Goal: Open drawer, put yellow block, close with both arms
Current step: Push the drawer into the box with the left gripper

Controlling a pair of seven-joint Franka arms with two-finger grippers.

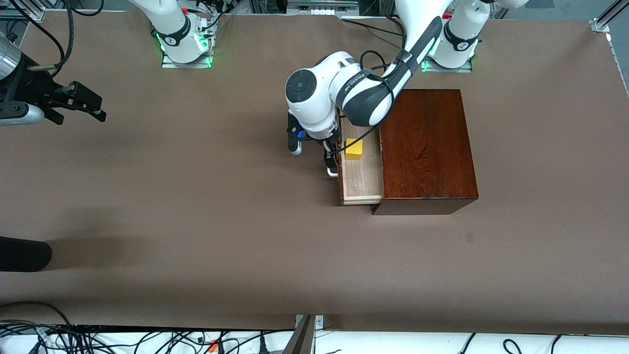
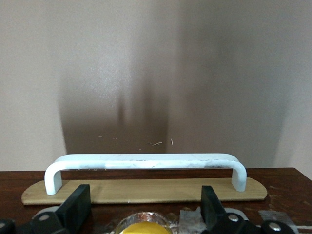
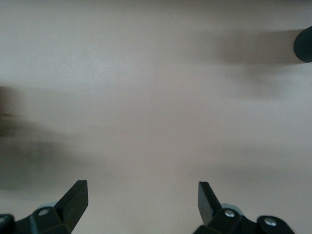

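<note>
The drawer [image 1: 362, 178] of the dark wooden box [image 1: 426, 147] stands pulled out toward the right arm's end of the table. The yellow block [image 1: 354, 148] lies inside its pale tray. My left gripper [image 1: 313, 149] hangs open just over the drawer's front. In the left wrist view its fingers [image 2: 78, 204] stand apart and hold nothing, with the white handle [image 2: 146, 161] past their tips and the yellow block [image 2: 144, 228] close under the wrist. My right gripper [image 1: 78, 101] waits open over bare table at the right arm's end; its fingers [image 3: 75, 197] have nothing between them.
A black rounded object [image 1: 24, 253] pokes in at the table's edge at the right arm's end, nearer the front camera; it also shows in the right wrist view [image 3: 304, 44]. Cables [image 1: 147, 339] run along the table's near edge.
</note>
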